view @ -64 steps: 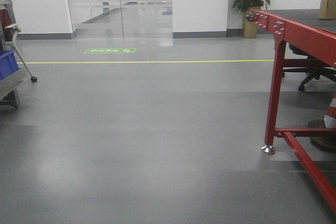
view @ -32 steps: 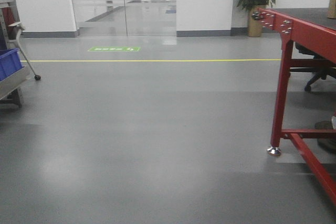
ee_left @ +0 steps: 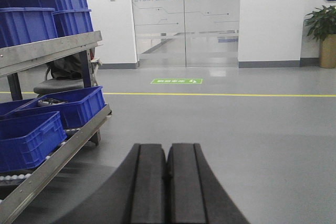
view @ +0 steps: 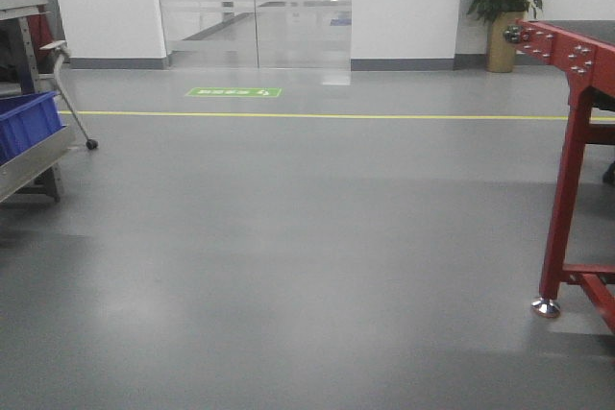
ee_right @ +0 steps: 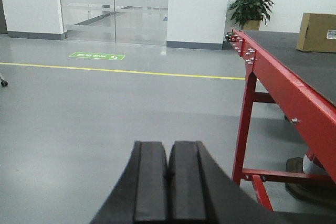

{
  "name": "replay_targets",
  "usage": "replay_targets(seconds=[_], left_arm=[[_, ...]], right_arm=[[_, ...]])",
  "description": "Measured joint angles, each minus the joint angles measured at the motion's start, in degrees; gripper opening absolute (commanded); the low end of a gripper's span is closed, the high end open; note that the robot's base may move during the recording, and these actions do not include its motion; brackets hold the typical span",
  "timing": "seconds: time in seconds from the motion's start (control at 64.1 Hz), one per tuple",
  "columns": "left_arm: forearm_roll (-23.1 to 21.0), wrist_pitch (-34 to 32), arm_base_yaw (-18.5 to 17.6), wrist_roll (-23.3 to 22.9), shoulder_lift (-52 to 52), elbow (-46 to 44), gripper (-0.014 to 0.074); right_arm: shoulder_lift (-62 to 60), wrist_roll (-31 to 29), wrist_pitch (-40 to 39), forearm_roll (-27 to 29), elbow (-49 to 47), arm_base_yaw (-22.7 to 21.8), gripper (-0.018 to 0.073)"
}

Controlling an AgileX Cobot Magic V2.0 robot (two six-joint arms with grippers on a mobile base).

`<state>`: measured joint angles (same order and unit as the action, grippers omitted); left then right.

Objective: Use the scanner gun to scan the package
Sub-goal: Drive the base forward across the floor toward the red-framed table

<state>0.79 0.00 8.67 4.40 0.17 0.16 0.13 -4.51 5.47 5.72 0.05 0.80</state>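
Observation:
The package (ee_right: 316, 32), a light-tan cardboard box with a small white label, stands at the far end of the red-framed table (ee_right: 278, 74) in the right wrist view. The scanner gun is out of view in every frame. My left gripper (ee_left: 167, 153) is shut with nothing between its black fingers and hangs over grey floor beside a shelf rack. My right gripper (ee_right: 168, 150) is also shut and empty, over the floor to the left of the table. Neither gripper shows in the front view.
A metal rack (ee_left: 50, 51) with several blue bins (ee_left: 29, 137) stands on the left, also at the front view's left edge (view: 29, 156). The table's red leg (view: 562, 189) is on the right. Glass doors (view: 255, 7), a potted plant (view: 504, 7) and a yellow floor line (view: 317, 116) lie ahead.
The front view has swung left: the red table slid toward the right edge and the box on it left the frame, while the rack with blue bins came further in.

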Motion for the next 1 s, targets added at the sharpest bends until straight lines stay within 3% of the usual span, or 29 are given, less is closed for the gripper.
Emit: replay_targets(seconds=[0.999], left_arm=[[0.0,0.0,0.0,0.0,0.0,0.0,-0.0111]], right_arm=[[0.0,0.0,0.0,0.0,0.0,0.0,-0.0153]])
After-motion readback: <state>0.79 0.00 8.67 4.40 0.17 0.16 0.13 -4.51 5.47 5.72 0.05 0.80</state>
